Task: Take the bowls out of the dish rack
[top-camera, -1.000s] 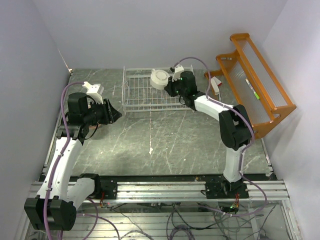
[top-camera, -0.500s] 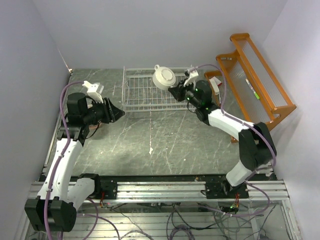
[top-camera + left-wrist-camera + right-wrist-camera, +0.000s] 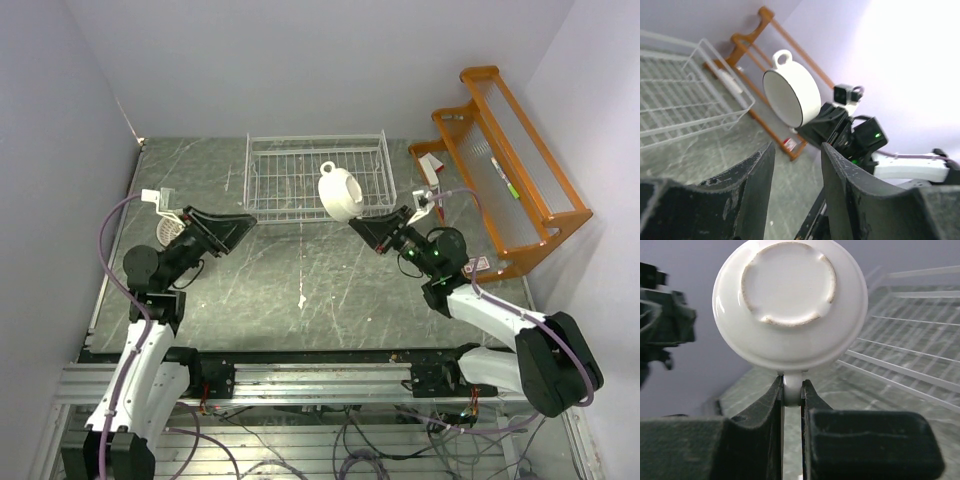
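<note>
My right gripper [image 3: 372,222] is shut on a side handle of a white bowl [image 3: 340,194] and holds it on edge in the air, in front of the white wire dish rack [image 3: 300,180]. In the right wrist view the fingers pinch the handle [image 3: 791,389] under the bowl's foot ring [image 3: 790,290]. No bowl shows in the rack, which also shows there [image 3: 910,357]. My left gripper [image 3: 236,226] is open and empty, raised left of the rack. The left wrist view shows the bowl [image 3: 792,95] beyond its open fingers [image 3: 752,185]. A patterned bowl [image 3: 168,229] sits on the table at far left.
An orange wooden shelf [image 3: 515,150] stands at the right, with a marker on it; it also shows in the left wrist view [image 3: 765,22]. A small red and white object [image 3: 432,172] lies beside its near end. The side walls stand close on both sides.
My right arm has drawn back from the rack toward the near side, carrying the white bowl out and tipping it on edge. My left arm has pulled back and lifted, gripper still open.
</note>
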